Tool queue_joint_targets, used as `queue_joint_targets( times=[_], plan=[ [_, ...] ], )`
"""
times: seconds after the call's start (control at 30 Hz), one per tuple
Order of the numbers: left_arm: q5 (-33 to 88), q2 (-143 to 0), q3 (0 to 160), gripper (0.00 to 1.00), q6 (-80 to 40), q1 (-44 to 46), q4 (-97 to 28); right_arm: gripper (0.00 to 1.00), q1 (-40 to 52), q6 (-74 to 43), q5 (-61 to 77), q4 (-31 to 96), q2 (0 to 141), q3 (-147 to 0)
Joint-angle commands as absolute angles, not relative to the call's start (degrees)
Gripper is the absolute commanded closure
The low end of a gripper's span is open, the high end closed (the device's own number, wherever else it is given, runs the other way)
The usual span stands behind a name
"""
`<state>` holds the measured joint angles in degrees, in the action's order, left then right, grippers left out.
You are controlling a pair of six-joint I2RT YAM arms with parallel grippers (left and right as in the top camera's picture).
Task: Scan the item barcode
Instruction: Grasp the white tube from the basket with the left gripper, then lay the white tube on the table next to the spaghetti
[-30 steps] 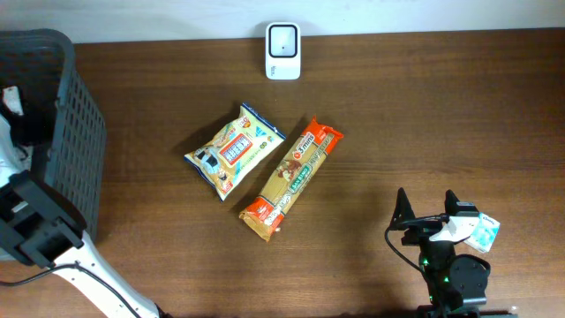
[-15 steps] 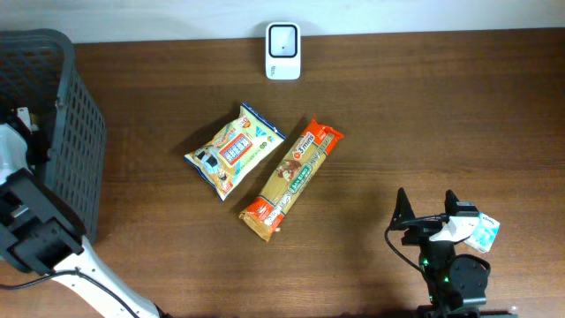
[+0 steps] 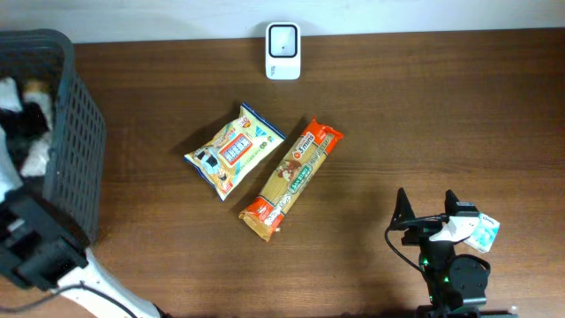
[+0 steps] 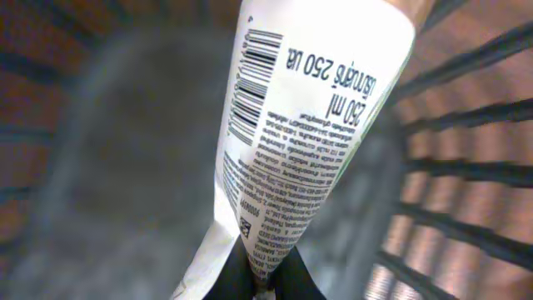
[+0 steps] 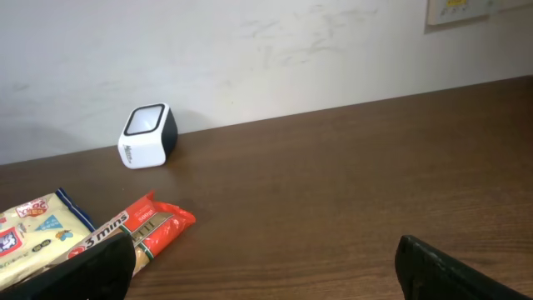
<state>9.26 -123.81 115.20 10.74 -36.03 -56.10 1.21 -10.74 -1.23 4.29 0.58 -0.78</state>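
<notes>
**Tube gripped in the basket, scan not yet made**

Overhead: the scanner [image 3: 282,51] stands at the far edge of the tabletop [image 3: 424,106], with a snack bag [image 3: 234,150] and a pasta pack [image 3: 291,178] lying side by side near the middle. The left arm reaches into the basket [image 3: 75,150] at the left, where the grip is too small to read. The right end effector [image 3: 428,208] rests near the front right, holding nothing.

Left wrist: the left end effector [image 4: 266,283] is pressed together on the middle of a white tube [image 4: 308,150], inside the basket. The tube's barcode [image 4: 250,83] faces this camera.

Right wrist: the right end effector's fingers are spread wide and touch nothing, with the scanner ahead.

The pick looks done. What is left is lifting the tube out, carrying it to the scanner and turning the barcode toward it.
</notes>
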Motion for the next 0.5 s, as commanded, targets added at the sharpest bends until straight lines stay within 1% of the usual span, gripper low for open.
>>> queue_joint_targets(
  times=[0.0, 0.13, 0.2, 0.23, 0.27, 0.3, 0.33, 0.4, 0.43, 0.47],
  plan=[
    [10.52, -108.01, 119.42, 1.0, 8.58, -35.97, -55.35, 0.01, 1.54, -10.74, -1.74, 4.47, 0.21, -0.32],
    [10.83, -98.15, 119.42, 1.0, 6.85, -35.88, -55.96, 0.01, 1.54, -10.74, -1.74, 4.47, 0.21, -0.32],
    [16.88, -92.14, 119.42, 1.0, 6.72, -33.69, -60.14, 0.01, 1.54, -10.74, -1.74, 4.47, 0.21, -0.32],
    [18.11, -91.15, 119.37, 1.0, 6.72, -31.22, -63.88, 0.01, 1.54, -10.74, -1.74, 4.47, 0.21, -0.32],
    [18.26, -91.11, 119.02, 1.0, 6.72, -27.92, -67.44, 0.02, 1.54, -10.74, -1.74, 4.47, 0.21, -0.32],
    [18.26, -91.53, 116.22, 1.0, 6.74, -21.63, -70.85, 0.01, 1.54, -10.74, -1.74, 4.47, 0.21, -0.32],
    [18.26, -91.55, 113.97, 1.0, 6.74, -18.68, -71.13, 0.01, 1.54, -10.74, -1.74, 4.47, 0.21, -0.32],
    [18.26, -91.57, 104.95, 1.0, 6.72, -9.78, -68.79, 0.01, 1.54, -10.74, -1.74, 4.47, 0.21, -0.32],
    [18.24, -91.61, 97.41, 1.0, 6.7, -4.32, -65.45, 0.01, 1.54, -10.74, -1.74, 4.47, 0.21, -0.32],
    [18.26, -91.68, 91.83, 1.0, 6.66, -0.89, -61.93, 0.01, 1.54, -10.74, -1.74, 4.47, 0.21, -0.32]
  ],
)
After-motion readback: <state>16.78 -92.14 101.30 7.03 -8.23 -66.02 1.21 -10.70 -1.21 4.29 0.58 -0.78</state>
